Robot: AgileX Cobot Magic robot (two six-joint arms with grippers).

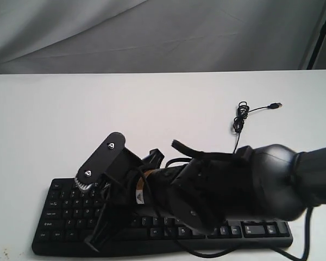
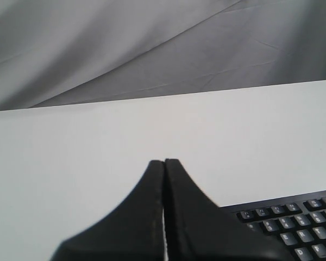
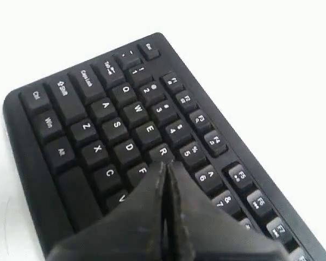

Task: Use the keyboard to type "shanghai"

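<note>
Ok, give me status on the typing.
Left hand shut, over table beside keyboard. Right hand shut, tip by R and F keys. Cable lies beyond keyboard, off the keys.

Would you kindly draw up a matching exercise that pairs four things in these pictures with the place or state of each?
Things:
1. left black gripper
2. right black gripper
3. thin black USB cable
4. crumpled grey cloth backdrop

Places and states:
A. behind the white table
B. shut, tip above the R and F keys of the wide black plastic keyboard
C. loosely coiled on the table, plug lying free
D. shut, over bare tabletop beside the keyboard

Pairs: 1-D, 2-B, 3-C, 4-A.
</note>
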